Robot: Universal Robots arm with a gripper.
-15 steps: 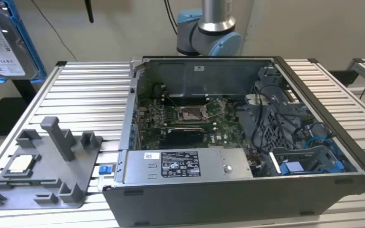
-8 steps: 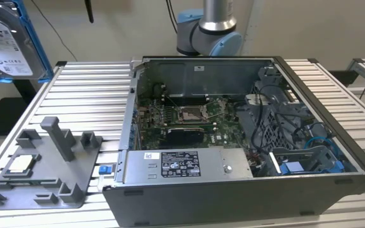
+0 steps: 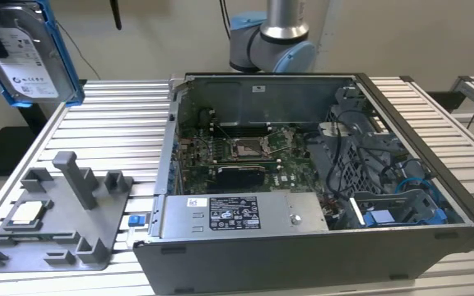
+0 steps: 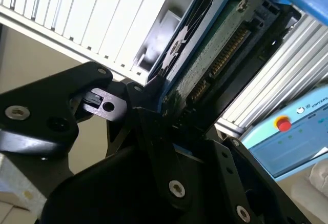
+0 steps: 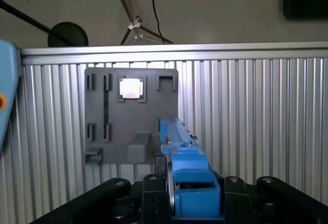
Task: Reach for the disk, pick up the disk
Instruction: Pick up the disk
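We see the end effector (image 5: 190, 196) clenched on the disk (image 3: 31, 52), its blue frame pinched between the jaws in both wrist views. The disk hangs upright, well above the tabletop (image 3: 121, 123) and the grey stand (image 3: 52, 216), so we judge both the reach and the pick-up done.

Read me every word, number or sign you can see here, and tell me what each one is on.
White label on the disk: print too small to read.
Label on the silver box inside the computer case: too small to read.
Small sticker on the case's back wall: too small to read.
Blue control box in the second wrist view: lettering cut off at the picture's edge.
Only "UNIVERS" on the blue control box can be quoted.
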